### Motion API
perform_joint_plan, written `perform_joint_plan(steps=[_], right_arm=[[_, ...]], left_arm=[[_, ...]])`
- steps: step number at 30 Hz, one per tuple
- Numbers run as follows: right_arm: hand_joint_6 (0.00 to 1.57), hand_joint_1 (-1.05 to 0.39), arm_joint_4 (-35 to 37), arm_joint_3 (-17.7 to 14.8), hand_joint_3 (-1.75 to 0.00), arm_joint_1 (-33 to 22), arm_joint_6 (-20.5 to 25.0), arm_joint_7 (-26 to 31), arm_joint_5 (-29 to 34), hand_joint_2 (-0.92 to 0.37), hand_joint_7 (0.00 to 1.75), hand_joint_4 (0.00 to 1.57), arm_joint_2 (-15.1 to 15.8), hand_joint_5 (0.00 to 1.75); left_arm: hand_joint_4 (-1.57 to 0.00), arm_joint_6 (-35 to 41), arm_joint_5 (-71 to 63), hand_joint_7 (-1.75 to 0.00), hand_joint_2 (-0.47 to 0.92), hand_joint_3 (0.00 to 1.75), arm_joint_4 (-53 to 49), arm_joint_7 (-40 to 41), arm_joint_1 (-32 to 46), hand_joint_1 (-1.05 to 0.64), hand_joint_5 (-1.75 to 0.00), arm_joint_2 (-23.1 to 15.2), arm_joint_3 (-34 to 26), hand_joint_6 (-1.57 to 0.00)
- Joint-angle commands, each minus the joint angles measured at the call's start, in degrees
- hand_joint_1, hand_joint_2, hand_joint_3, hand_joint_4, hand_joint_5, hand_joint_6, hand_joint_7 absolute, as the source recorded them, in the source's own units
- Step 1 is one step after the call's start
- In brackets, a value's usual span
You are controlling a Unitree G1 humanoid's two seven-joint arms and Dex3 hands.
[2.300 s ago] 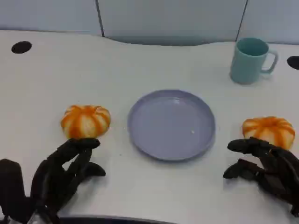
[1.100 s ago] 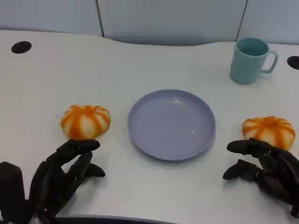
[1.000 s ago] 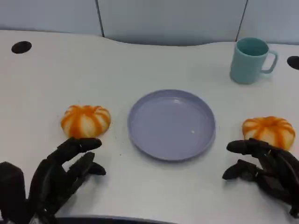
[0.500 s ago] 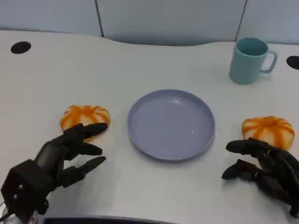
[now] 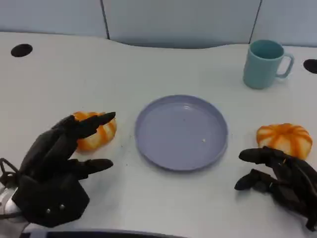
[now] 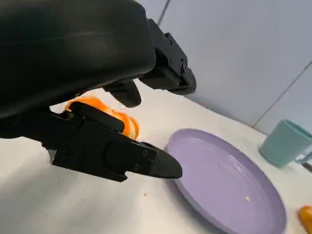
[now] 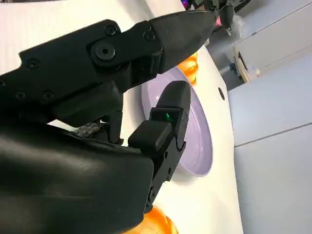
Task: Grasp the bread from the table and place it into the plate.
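Two orange-striped round breads lie on the white table. The left bread (image 5: 99, 134) (image 6: 117, 117) is left of the lavender plate (image 5: 182, 131) (image 6: 229, 180), and my left hand (image 5: 54, 168) (image 6: 92, 73) hovers over its left side with fingers spread, holding nothing and hiding part of it. The right bread (image 5: 284, 139) (image 7: 156, 222) sits right of the plate. My right hand (image 5: 280, 178) (image 7: 97, 122) rests just in front of it, fingers loosely apart and holding nothing. The plate holds nothing but a crumb.
A teal mug (image 5: 265, 63) (image 6: 285, 144) stands at the back right. Dark round holes (image 5: 21, 50) mark the table's far left and far right. Grey-blue wall panels rise behind the table.
My left hand has risen from the table's front edge and moved forward over the left bread, now covering its left side. The right hand and both breads have stayed put.
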State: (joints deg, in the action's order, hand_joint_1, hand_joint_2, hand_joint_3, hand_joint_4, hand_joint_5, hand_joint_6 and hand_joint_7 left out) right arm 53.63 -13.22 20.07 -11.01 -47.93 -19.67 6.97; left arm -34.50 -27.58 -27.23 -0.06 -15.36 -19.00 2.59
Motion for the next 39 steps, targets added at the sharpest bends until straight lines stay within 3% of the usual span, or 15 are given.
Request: perform_joint_plan(steps=[1,7,20,25,32,39], right_arm=[[0.78,-0.38,-0.14,0.07,-0.1,-1.23,1.04,0.33,0.18,-0.92,0.6,0.64,0.03,1.12],[0.78,-0.38,0.23,-0.11,-0.11,-1.05,0.76,0.32,0.05,-0.92,0.6,0.65,-0.2,1.12],[0.79,-0.39,-0.6,0.25,-0.11,-1.46,0.8,1.08,0.5,-0.92,0.59,0.64,-0.33,1.11],[0.79,-0.39,-1.67,0.43,-0.12,-1.86,1.16,1.43,0.48,-0.92,0.59,0.64,-0.5,1.12],[0.79,-0.39,-2.32,0.4,-0.12,-2.28,1.58,1.45,0.3,-0.92,0.6,0.65,-0.66,1.13],[0.78,-0.39,-3.22,0.6,-0.13,-2.75,1.51,1.5,0.47,-0.92,0.61,0.65,-0.73,1.13]], left_arm=[[-0.01,-0.55,-4.08,0.0,0.92,0.11,0.7,4.24,-1.48,-0.57,-0.66,-3.21,1.86,-0.31],[-0.03,3.12,-10.28,0.0,0.92,0.11,3.2,7.02,-3.02,-0.63,-0.48,-5.6,4.39,-0.28],[0.0,24.76,-23.38,0.0,0.9,0.01,9.43,2.07,-8.2,-0.72,-0.23,-7.01,11.86,-0.2],[0.0,28.15,-23.94,0.0,0.88,0.0,5.79,1.14,-11.49,-0.71,-0.21,-6.53,14.56,-0.2],[-0.01,35.6,-23.83,0.0,0.88,0.0,-0.01,-6.3,-17.46,-0.68,-0.16,-4.85,18.77,-0.16],[-0.01,38.99,-22.72,0.0,0.81,0.0,-11.22,-8.78,-24.42,-0.63,-0.13,-1.98,22.39,-0.15]])
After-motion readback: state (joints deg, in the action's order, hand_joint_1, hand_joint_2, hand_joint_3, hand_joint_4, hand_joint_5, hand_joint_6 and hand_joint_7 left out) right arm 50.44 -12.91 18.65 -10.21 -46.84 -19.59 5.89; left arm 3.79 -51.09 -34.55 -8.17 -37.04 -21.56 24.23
